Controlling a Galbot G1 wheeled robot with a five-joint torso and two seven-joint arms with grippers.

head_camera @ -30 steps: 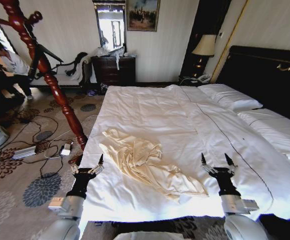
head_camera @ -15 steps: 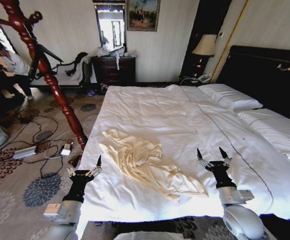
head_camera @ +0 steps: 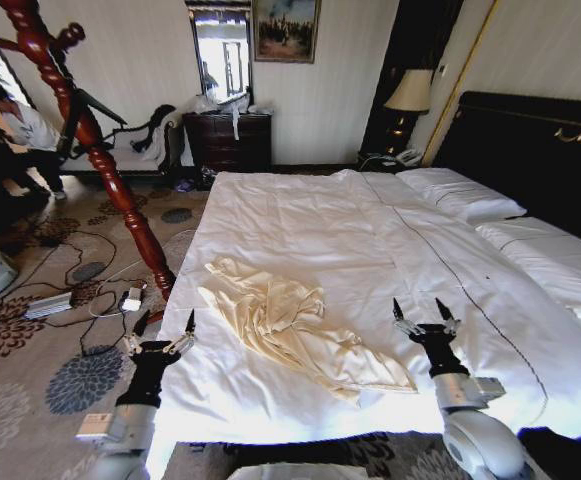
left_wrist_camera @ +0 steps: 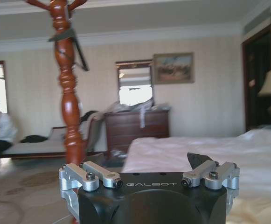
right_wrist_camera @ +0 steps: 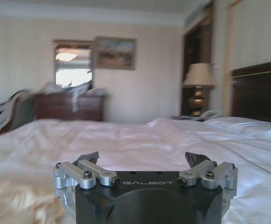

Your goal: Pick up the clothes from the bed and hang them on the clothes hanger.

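Cream cloth is the landmark: in the head view the clothes [head_camera: 295, 335] lie crumpled on the near part of the bed [head_camera: 300, 215], untouched. Over the last second the left gripper [head_camera: 162, 331] has slid away from the garment, off the bed's edge and out over the carpet, while the right gripper [head_camera: 422, 311] has edged closer to the garment's far-side tail, hovering above the sheet; both have their fingers spread wide and hold nothing. To my eye the reach has only begun, with the right arm the likelier one to pick. The garment's long axis runs diagonally, from its collar-like end nearest the wooden coat stand [head_camera: 85, 130] down to the tapered end pointing toward the right gripper. In the left wrist view, the coat stand [left_wrist_camera: 67, 88] rises ahead, with a dark hanger-like piece [left_wrist_camera: 72, 42] near its top, well away from the garment. In the right wrist view, pale folds of the clothes [right_wrist_camera: 14, 200] sit beside the open fingers.
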